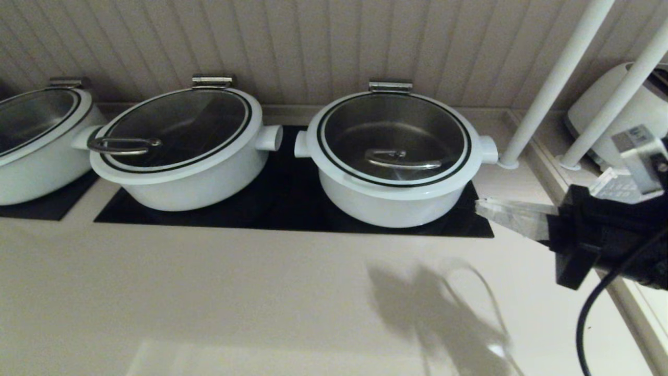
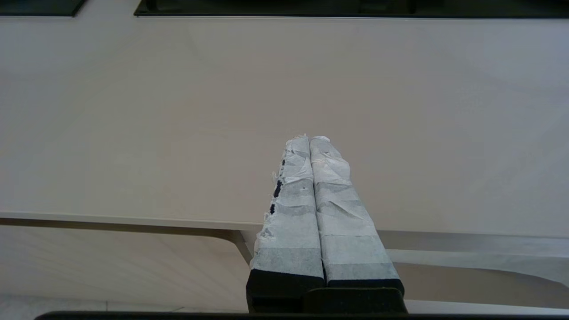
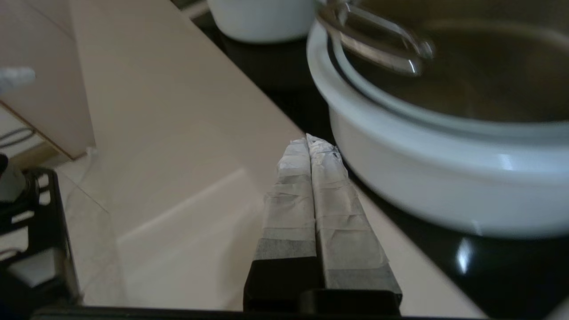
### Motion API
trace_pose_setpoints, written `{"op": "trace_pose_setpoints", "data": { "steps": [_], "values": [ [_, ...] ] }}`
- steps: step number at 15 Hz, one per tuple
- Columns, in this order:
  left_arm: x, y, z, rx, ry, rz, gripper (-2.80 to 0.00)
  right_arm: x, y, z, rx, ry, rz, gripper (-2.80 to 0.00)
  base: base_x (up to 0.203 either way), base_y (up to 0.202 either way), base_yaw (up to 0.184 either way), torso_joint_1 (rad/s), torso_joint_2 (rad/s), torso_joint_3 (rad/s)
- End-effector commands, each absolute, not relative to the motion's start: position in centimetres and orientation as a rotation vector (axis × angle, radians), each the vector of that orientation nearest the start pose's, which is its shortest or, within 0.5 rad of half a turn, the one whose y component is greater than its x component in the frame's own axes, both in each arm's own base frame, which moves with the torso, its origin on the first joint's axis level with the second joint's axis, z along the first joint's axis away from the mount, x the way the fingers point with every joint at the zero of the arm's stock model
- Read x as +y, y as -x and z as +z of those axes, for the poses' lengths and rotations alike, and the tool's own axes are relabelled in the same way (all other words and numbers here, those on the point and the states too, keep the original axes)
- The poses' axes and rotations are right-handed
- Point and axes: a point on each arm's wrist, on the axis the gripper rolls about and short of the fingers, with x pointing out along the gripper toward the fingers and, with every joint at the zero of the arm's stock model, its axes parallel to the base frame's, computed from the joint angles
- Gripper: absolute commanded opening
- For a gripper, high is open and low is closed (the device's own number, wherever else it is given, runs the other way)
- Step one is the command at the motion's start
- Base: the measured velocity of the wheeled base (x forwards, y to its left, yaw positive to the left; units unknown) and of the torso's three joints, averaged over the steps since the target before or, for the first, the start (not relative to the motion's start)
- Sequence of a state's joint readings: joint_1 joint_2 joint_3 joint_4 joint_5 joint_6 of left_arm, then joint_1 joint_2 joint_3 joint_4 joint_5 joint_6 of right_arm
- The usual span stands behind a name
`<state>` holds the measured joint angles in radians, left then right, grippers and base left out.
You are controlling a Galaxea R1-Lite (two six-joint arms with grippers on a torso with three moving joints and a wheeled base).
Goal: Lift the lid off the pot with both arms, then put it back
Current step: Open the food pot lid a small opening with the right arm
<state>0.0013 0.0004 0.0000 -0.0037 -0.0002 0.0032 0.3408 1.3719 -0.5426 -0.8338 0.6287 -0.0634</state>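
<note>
Currently the right gripper's (image 3: pixel 310 141) taped fingers are pressed together, pinching nothing, hovering just beside the front right wall of the pot (image 1: pixel 392 201). On that pot the lid (image 1: pixel 394 138) sits closed, its low steel handle (image 1: pixel 402 159) across the centre; through the glass only the bare steel liner shows. Off by itself, the left gripper (image 2: pixel 310 139) hangs over the pale surface (image 2: pixel 178 133), fingers likewise pressed together. A second white pot (image 1: pixel 182 177) stands to the left on the same black panel (image 1: pixel 292 203).

The black right arm (image 1: pixel 600 240) trails a black cable; each claw (image 2: pixel 310 138) has white-taped fingers.
</note>
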Motion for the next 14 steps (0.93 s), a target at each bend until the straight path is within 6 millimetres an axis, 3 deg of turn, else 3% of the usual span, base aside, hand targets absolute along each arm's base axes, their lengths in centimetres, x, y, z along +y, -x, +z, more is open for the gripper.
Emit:
{"op": "trace_pose_setpoints", "data": {
  "steps": [1, 3, 9, 14],
  "values": [
    [0.0, 2.3, 7.6, -0.002, -0.003, 0.002, -2.8, 9.9, -22.4, 20.1, -0.002, 0.046, 0.994, -2.8, 0.0, 0.0, 0.0, 0.0, 0.0, 0.0],
    [0.0, 2.3, 7.6, -0.003, -0.003, 0.002, -2.8, 10.6, -23.9, 20.0, -0.055, 0.013, 0.996, -2.8, 0.0, 0.0, 0.0, 0.0, 0.0, 0.0],
    [0.0, 2.3, 7.6, -0.002, -0.003, 0.002, -2.8, 11.3, -25.8, 18.9, -0.064, -0.016, 0.948, -2.8, 0.0, 0.0, 0.0, 0.0, 0.0, 0.0],
    [0.0, 2.3, 7.6, -0.002, 0.0, 0.002, -2.8, 12.3, -27.6, 20.2, -0.121, -0.012, 0.927, -2.8, 0.0, 0.0, 0.0, 0.0, 0.0, 0.0]
  ]
}}
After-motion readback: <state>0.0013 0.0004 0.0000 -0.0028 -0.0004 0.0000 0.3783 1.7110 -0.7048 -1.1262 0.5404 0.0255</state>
